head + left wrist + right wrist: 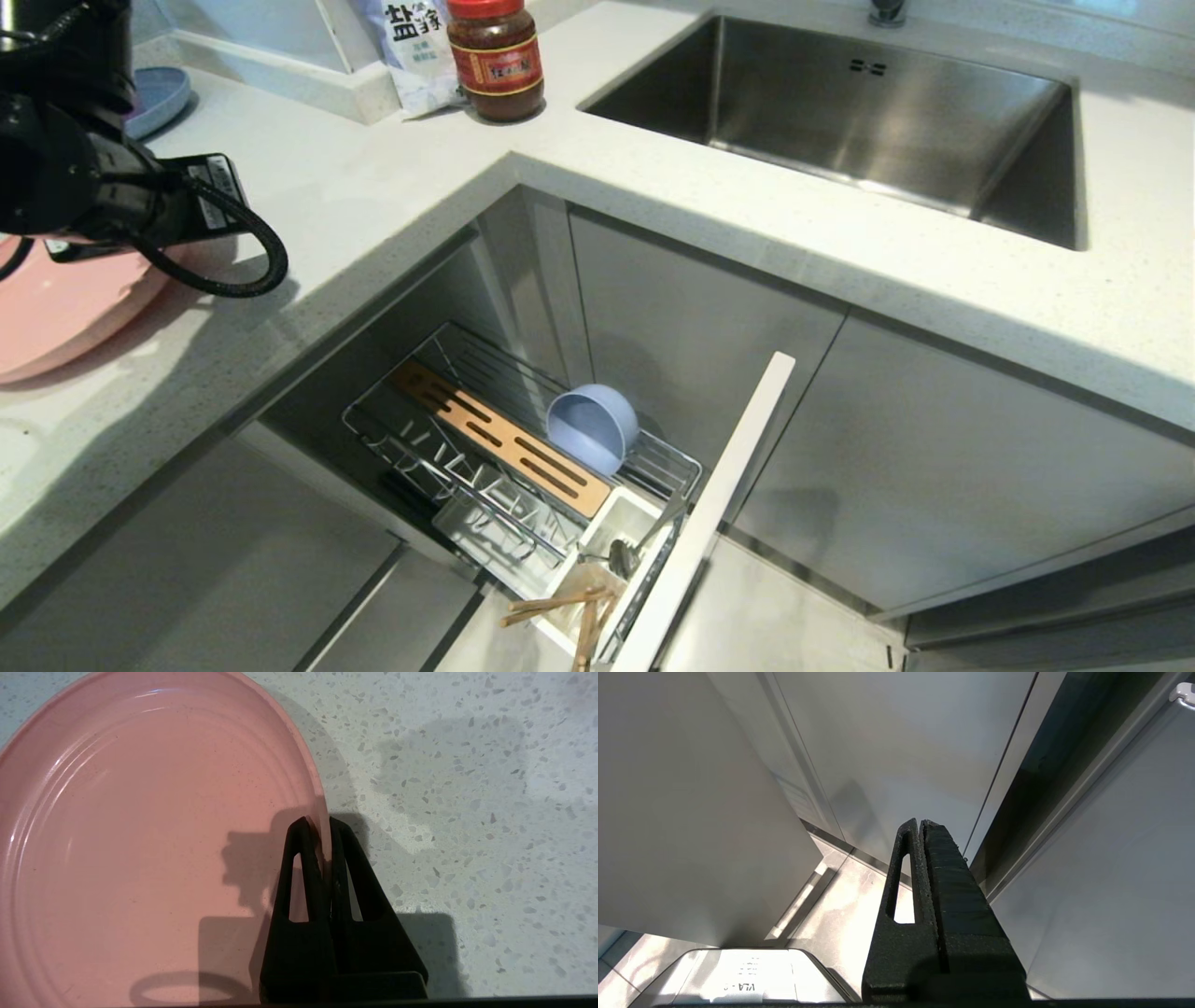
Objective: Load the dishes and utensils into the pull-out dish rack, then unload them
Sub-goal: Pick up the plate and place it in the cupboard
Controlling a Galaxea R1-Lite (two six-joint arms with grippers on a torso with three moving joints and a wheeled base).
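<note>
Dishes number three: one pink plate [140,849] on the speckled white table [392,196] at about nine o'clock in the head view, one blue dish behind the left arm, and one blue-grey bowl [593,427] tipped on its side in the pull-out dish rack [467,457] near six o'clock. Utensils sit in the rack's white cup [607,551] at its front end: two wooden chopsticks [560,607], one steel spoon [624,556], and what may be the fork's handle leaning beside it, though that part is hard to read. One slotted wooden block [499,437] runs along the rack's middle.

Left hand [317,830] is closed on the plate's rim, one finger on the inner face and one outside, at the plate's edge nearest the table's open stretch. Right hand [920,830] hangs low beside the grey cabinet fronts with its fingers pressed together, holding nothing.

Beyond the plate's gripped edge the table is bare stone toward the corner. The rack's pale front panel [709,504] stands out from the cabinet line at five o'clock, and the wire slots between the block and the rack's left rail stand unfilled.

One steel sink [840,112] is set in the table at one o'clock. At twelve o'clock stand one red-lidded sauce jar [495,58] and one white salt bag [411,51], touching or nearly so. The blue dish [154,98] shows at eleven o'clock behind the left arm.
</note>
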